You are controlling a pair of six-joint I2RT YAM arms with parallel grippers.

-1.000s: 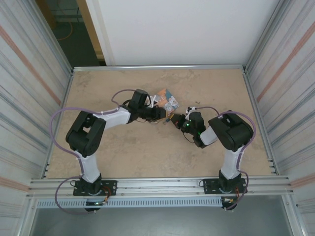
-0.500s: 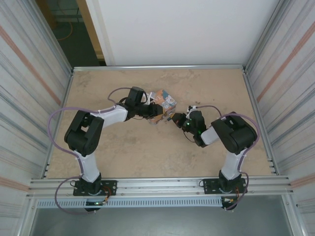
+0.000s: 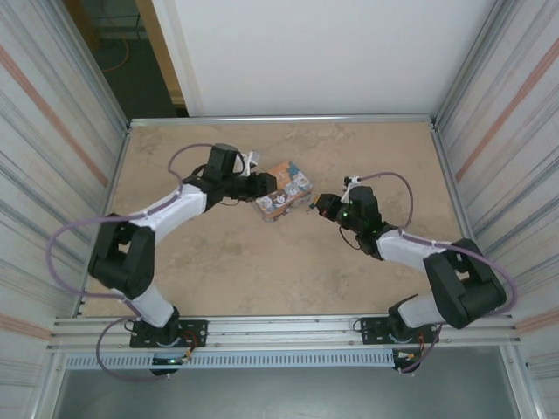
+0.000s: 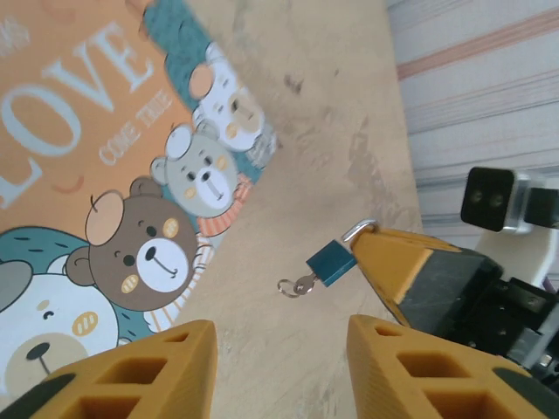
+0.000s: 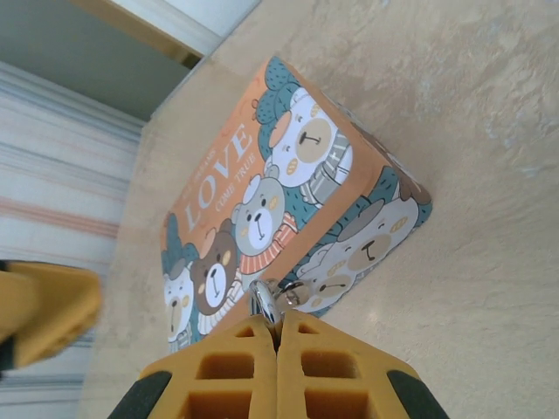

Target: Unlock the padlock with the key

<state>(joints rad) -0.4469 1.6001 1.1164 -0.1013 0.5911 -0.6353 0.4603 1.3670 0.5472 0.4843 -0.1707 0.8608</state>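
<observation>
We're pinching the padlock (image 4: pixel 330 262) by its shackle in the closed right gripper (image 5: pixel 279 336), key (image 4: pixel 297 285) facing out; left gripper (image 4: pixel 275 367) gaping, empty, drawing back from it.

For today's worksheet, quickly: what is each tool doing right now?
Left tool: open, holding nothing.
Right tool: closed on the padlock by its shackle.

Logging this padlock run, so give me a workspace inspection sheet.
Surface: beige mottled table.
Job's things: blue padlock hangs by its shackle from the right end effector; small key seems seated in it.
Clutter: orange LOVE tin, apart from the padlock.
End effectors: left end effector open, holding nothing; right shut on the shackle.
Cables: purple cable loops along each arm.
Surroundings: striped curtains at the sides, white panel behind.
</observation>
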